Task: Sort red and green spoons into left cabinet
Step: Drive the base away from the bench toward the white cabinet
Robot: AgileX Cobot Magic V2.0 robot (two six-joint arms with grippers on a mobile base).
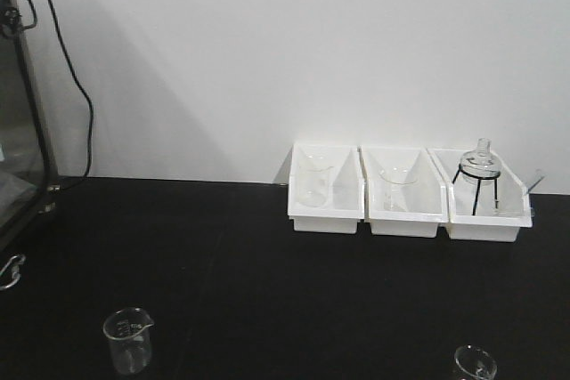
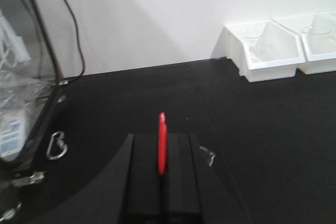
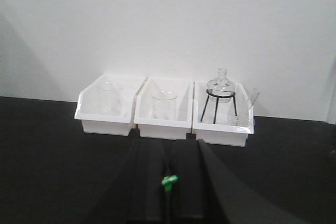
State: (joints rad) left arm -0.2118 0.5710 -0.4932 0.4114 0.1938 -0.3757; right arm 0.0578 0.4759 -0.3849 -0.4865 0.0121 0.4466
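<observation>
The red spoon (image 2: 162, 148) stands edge-on between the black fingers of my left gripper (image 2: 161, 137), which is shut on it above the black tabletop. In the right wrist view a short piece of the green spoon (image 3: 169, 181) pokes out between the closed fingers of my right gripper (image 3: 168, 145). At the far left stands the left cabinet (image 2: 31, 77), dark-framed with a see-through panel; its edge also shows in the front view (image 1: 22, 140). Neither gripper appears in the front view.
Three white bins (image 1: 410, 211) line the back wall, holding beakers and a round flask on a black tripod (image 1: 479, 175). Two glass beakers (image 1: 129, 340) (image 1: 474, 364) stand near the front edge. A metal carabiner (image 2: 56, 146) and a black cable (image 1: 76, 86) are by the cabinet.
</observation>
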